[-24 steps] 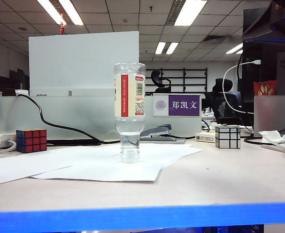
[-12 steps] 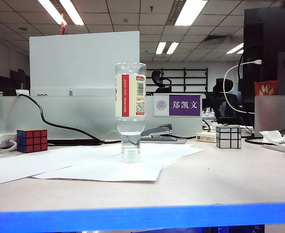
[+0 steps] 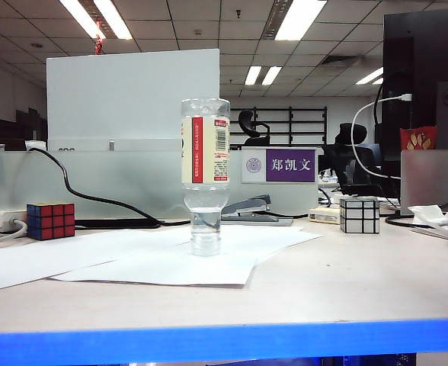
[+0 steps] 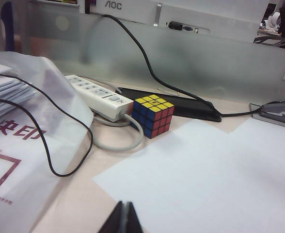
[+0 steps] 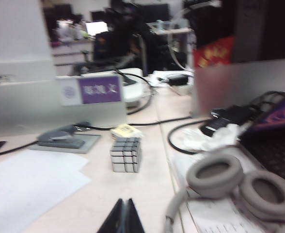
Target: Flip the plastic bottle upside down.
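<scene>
Small clear plastic bottle with cream-white label and red strip stands inverted at centre frame, cap down on the white paper sheets. A little clear liquid sits pooled in its neck. Neither of my arms shows in the exterior view. My left gripper — tips pressed together, empty — is cut off at the lower edge, near the multicoloured puzzle cube. My right gripper — likewise closed on nothing — points toward the silver mirror cube; that view is blurred.
</scene>
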